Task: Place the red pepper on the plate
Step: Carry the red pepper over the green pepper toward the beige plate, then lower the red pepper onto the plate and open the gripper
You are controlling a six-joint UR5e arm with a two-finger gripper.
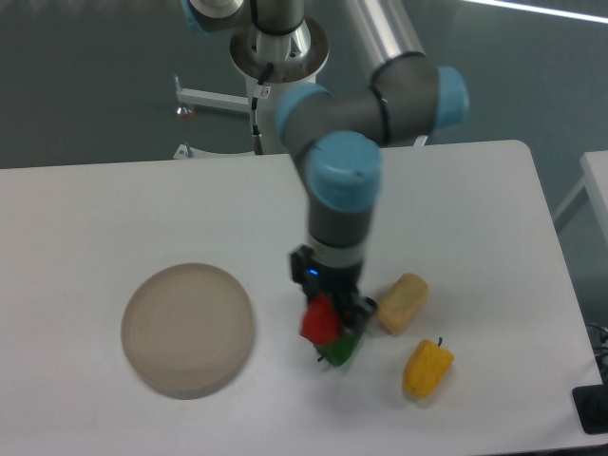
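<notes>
Tool [328, 328] looks clamped on the red pepper [319, 322], lower centre; the plate [187, 329] lies directly left, well apart across the worktop [114, 218].

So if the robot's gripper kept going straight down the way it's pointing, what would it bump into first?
The gripper points down at the table. The red pepper sits right at its fingers, with the green pepper just beneath. It would probably meet those first, though depth is unclear.

White table [114, 204] bearing plate [187, 330], bread roll [402, 303], yellow pepper [427, 369].
</notes>
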